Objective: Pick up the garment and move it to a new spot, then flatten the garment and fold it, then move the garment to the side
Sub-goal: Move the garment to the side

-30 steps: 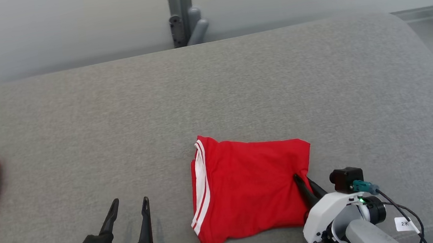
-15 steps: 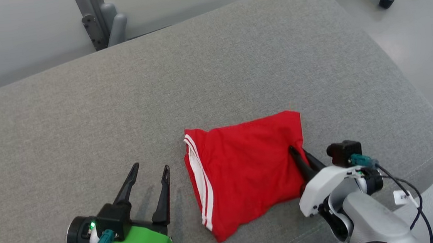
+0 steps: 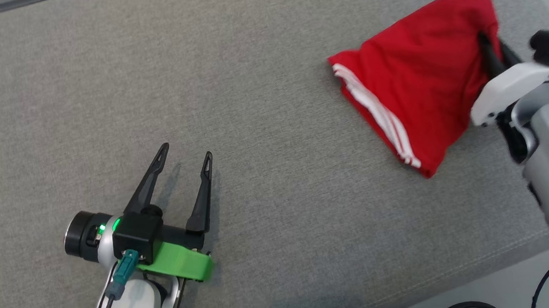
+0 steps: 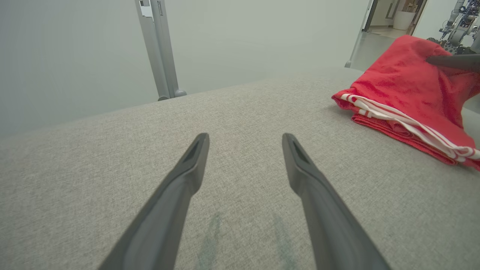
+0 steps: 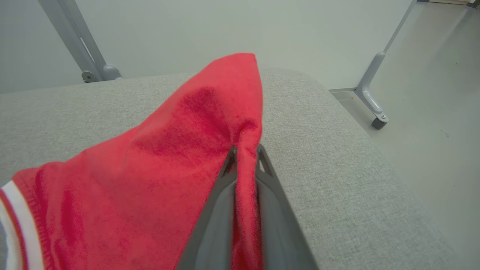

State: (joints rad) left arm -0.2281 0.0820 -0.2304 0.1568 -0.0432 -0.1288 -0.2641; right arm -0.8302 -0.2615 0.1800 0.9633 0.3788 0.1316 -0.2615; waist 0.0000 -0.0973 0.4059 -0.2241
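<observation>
Grey cushion (image 3: 249, 77) carries garment (image 3: 425, 78) diagonally, stripes (image 3: 379, 116) facing left.

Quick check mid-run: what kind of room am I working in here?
Probably a robotics lab or test room, not a home: a grey fabric-covered work surface, bare pale walls with a metal post, and a smooth floor with a castor leg.

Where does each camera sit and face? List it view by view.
Head view: on the head, looking down at the grey surface; left gripper open, right gripper shut on the garment.
Left wrist view: along its spread fingers, across the surface.
Right wrist view: along fingers pinching the garment.
Shared: the garment.
</observation>
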